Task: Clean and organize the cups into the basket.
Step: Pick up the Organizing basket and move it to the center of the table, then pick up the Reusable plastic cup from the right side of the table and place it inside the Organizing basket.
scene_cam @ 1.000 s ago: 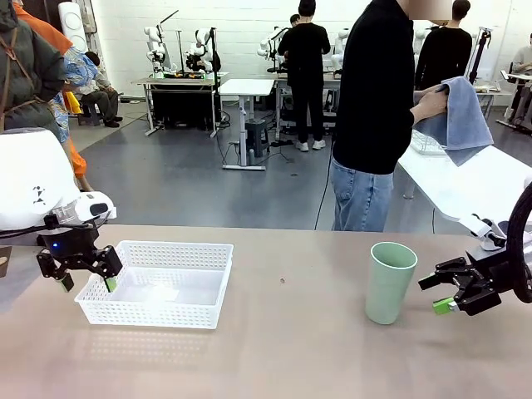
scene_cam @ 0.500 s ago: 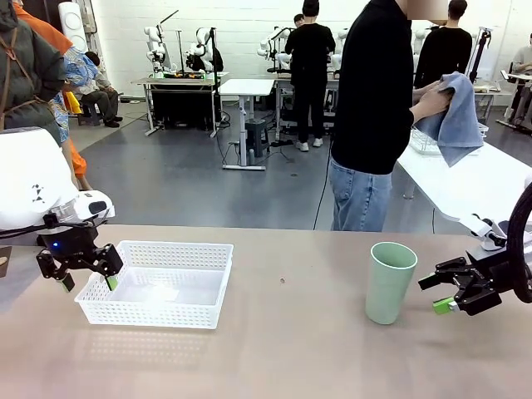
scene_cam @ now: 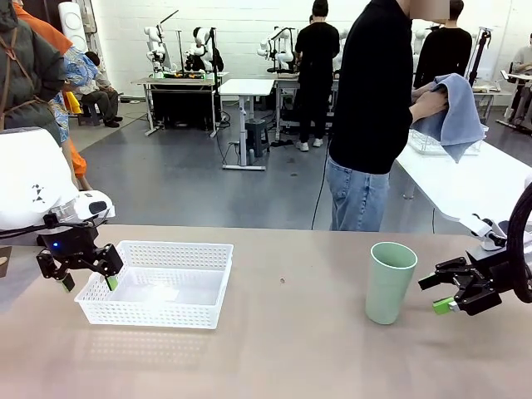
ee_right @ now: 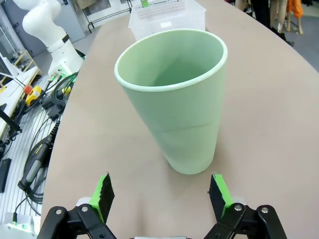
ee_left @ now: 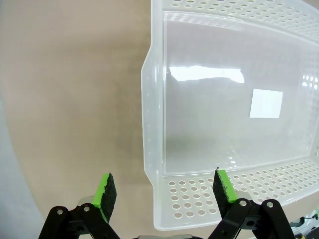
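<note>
Right gripper, jaws spread, empty, faced upright mint cup near table's right edge; off-centre nudge might topple it. Left gripper likewise spread by basket.

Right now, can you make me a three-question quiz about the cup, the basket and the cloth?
1. Where is the green cup? A on the floor. B upright on the table, in front of the right gripper. C on a shelf.
2. What colour is the cloth the person holds? A red. B yellow. C blue.
3. How is the basket? A empty. B full of cups. C upside down.
Answers: 1 B, it stands before the open jaws. 2 C, the cloth is grey-blue. 3 A, its bare bottom shows.
</note>
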Robot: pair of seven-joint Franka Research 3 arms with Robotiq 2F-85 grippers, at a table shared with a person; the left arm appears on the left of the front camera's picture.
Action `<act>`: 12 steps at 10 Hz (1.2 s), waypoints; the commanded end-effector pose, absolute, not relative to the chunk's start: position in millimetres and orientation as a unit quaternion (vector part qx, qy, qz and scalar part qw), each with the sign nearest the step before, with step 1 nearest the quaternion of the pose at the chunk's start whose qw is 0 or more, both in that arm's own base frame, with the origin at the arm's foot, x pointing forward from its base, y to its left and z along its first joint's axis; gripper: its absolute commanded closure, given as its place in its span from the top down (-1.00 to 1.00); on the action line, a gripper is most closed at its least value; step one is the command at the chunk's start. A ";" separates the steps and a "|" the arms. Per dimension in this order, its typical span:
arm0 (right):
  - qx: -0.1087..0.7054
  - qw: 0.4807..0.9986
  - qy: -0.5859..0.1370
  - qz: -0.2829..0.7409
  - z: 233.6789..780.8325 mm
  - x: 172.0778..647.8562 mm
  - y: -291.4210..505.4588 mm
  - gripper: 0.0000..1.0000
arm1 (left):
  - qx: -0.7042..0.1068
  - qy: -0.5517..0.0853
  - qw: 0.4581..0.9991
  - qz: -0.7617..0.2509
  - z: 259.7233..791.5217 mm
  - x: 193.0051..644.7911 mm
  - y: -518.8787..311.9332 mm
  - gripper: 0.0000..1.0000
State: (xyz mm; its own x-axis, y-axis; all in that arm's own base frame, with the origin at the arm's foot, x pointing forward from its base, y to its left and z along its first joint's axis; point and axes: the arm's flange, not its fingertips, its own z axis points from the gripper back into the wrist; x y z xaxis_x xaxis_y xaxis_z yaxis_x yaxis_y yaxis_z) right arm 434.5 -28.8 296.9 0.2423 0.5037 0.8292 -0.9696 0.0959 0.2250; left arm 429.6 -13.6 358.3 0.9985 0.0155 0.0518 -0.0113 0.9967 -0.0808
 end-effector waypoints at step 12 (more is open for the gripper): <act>0.372 0.584 -0.403 0.599 272.5 468.3 -0.5 1.00 | -0.031 -0.039 0.999 0.000 336.1 444.8 -25.9 1.00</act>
State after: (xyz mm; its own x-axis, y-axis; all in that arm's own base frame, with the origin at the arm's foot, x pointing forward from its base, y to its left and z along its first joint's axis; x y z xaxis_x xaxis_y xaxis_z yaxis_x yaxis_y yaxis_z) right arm 457.9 -6.0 279.5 -0.0224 0.4360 0.8997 -0.9997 -0.0049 -0.0225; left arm 438.7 -21.8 339.4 0.9979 -0.0040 0.0639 0.0087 0.9973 -0.0728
